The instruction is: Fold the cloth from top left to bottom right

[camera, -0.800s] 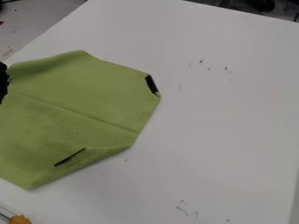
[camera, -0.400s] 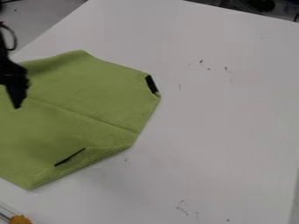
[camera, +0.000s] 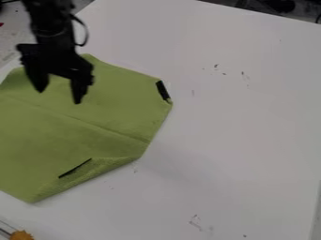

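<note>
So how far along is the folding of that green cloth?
Done: little, it seems; the green cloth lies mostly spread, with just its lower edge turned over. In hand: nothing; the open hand is over the cloth's upper part, no fabric between its fingers. Left: apparently the whole fold, from grasping the top left to laying it at bottom right.

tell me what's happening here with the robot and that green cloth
A black robot gripper is open above the upper part of a green cloth, with nothing between its fingers. The cloth lies on a white table, mostly spread out, with a crease across it and its lower right edge turned up. The job is to fold it from top left to bottom right, and that fold has not been made.
</note>
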You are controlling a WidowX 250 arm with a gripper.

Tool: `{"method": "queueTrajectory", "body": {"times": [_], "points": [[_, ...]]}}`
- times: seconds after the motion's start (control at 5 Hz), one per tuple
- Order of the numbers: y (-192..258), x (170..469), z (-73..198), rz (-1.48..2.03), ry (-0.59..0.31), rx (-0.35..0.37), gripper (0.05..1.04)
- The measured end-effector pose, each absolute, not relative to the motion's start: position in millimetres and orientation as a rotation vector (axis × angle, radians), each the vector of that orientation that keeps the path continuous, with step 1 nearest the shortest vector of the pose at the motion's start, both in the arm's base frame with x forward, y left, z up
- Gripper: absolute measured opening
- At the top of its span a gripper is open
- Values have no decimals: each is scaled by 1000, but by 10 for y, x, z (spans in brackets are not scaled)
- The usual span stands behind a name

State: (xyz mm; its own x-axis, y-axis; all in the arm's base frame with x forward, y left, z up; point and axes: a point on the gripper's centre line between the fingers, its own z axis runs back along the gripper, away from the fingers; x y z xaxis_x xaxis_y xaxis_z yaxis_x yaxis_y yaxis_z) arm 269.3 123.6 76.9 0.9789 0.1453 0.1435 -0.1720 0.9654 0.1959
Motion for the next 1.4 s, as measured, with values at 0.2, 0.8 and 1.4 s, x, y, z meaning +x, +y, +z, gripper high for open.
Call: {"method": "queueTrajectory", "body": {"times": [0.2, 0.8, 1.4], "points": [[899, 3057, 746, 115, -169, 182, 1000], [333, 3877, 479, 79, -224, 68, 1000], [391, 3980, 168, 150, -227, 37, 999]]}}
